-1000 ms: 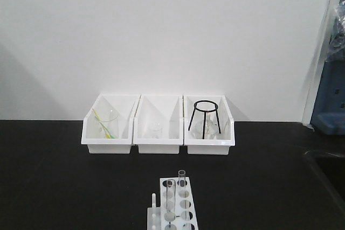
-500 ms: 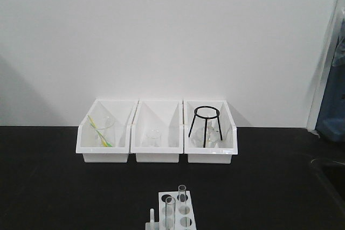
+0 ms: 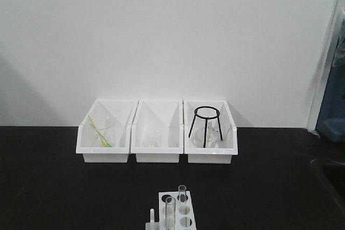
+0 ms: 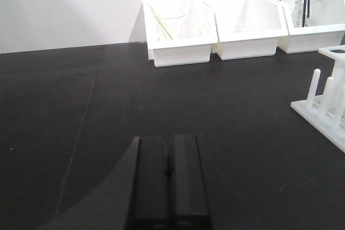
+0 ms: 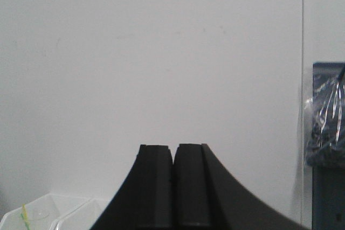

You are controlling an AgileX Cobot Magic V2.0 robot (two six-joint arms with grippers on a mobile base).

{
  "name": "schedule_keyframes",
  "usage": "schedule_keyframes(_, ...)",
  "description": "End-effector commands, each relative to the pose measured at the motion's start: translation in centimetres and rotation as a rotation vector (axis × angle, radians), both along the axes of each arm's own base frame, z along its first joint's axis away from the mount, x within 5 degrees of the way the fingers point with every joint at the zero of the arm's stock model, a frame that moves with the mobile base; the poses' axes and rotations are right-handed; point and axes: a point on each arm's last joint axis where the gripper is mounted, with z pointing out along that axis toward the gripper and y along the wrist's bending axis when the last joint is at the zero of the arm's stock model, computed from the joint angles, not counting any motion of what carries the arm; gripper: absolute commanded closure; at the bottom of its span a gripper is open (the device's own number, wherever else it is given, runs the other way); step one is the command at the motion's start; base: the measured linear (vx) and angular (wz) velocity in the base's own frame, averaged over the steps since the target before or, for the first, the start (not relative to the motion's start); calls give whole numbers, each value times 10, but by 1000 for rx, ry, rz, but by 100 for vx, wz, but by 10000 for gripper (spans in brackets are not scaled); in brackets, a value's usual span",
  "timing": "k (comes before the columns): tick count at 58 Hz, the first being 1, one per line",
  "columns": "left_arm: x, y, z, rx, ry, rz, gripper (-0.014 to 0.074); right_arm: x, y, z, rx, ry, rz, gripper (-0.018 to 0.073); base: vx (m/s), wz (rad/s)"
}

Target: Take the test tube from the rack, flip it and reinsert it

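Black and pressed tight together, the two fingers of our left gripper (image 4: 168, 187) hold nothing, and they hang low over the dark table (image 4: 81, 106). Our right gripper (image 5: 173, 187) is closed up the same way, with nothing in it. It looks at the white wall (image 5: 108, 52), so we think it is up high and away from the work. Off to the right of the left gripper stands the white rack (image 4: 318, 112), near it but not touching. From the front we see a back tube (image 3: 182, 195) and a front tube (image 3: 170, 211) both standing up in the rack's holes. Behind them, well apart, three white bins (image 3: 158, 152) sit in a row by the wall. A second ago the front view slid, and the bins and the rack dropped a little lower in the picture. For the last half second only our right gripper has moved. We think the job has not really begun. No tube is lifted, so we must open a gripper, pick one, turn it over and put it back.
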Motion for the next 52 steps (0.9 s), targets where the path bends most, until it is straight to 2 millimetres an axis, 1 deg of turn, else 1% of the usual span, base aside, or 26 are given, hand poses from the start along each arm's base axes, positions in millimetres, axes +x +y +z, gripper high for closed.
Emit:
schedule_keyframes(1,0,-1,9,-19,-89,-13,602,29,5,39,-49,15,-15,570,0,0)
schedule_keyframes(4,0,-1,9,-19,-89,-13,602,52,8,46,-59,64,-14,570,0,-1)
schedule_keyframes(9,0,-1,9,-19,-89,-13,602,80,13,52,-66,123,-12,570,0,0)
schedule_keyframes(12,0,-1,9,-19,-89,-13,602,92,14,53,-68,147,-11,570,0,0)
schedule_keyframes(16,0,-1,9,-19,-89,-13,602,107,17,49,-75,191,-10,568,0,0)
schedule_keyframes(20,0,-1,9,-19,-89,-13,602,117,18,44,-79,222,-8,566,0,0)
schedule_keyframes(24,0,-1,9,-19,-89,-13,602,122,19,41,-78,243,-8,561,0,0)
schedule_keyframes(29,0,-1,9,-19,-89,-13,602,123,19,39,-78,250,-7,538,0,0)
schedule_keyframes(33,0,-1,9,-19,-89,-13,602,123,19,39,-78,251,-7,501,0,0)
schedule_keyframes(38,0,-1,9,-19,-89,-13,602,123,19,39,-78,253,-8,421,0,0)
schedule_keyframes(40,0,-1,9,-19,-89,-13,602,123,19,39,-78,254,-8,377,0,0)
schedule_keyframes(47,0,-1,9,-19,-89,-13,602,123,19,39,-76,254,-7,172,0,0)
schedule_keyframes(52,0,-1,9,-19,-89,-13,602,123,19,40,-57,243,0,54,0,0)
